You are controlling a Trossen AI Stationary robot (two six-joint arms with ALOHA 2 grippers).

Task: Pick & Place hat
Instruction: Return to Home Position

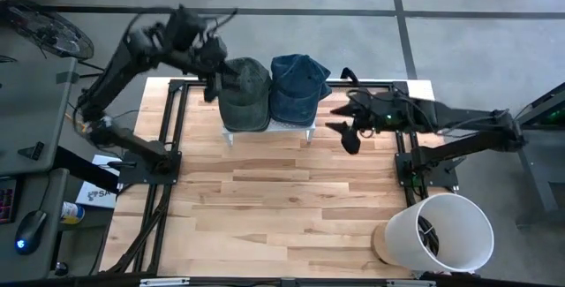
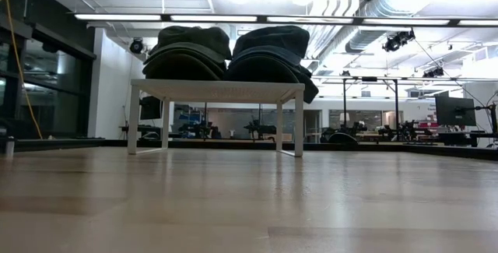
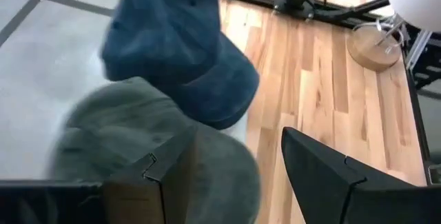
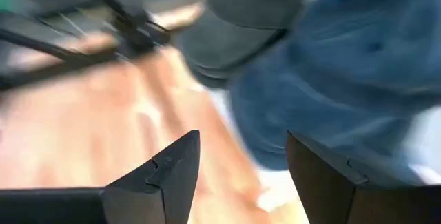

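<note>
At the shelf's far left corner we see the left hand (image 3: 219, 148), its 2 fingers apart, just beside the gray caps (image 1: 244, 93). These sit stacked on the white shelf (image 2: 218, 89) at the worktop's (image 1: 265, 199) far edge, touching the stacked blue caps (image 1: 297, 88). Off the shelf's right end hangs the right hand (image 4: 241, 138), fingers apart, holding nothing. A white container (image 1: 446, 234) stands at the near right corner.

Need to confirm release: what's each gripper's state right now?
Left gripper: open, empty, above the gray caps.
Right gripper: open, empty, near the blue caps.
</note>
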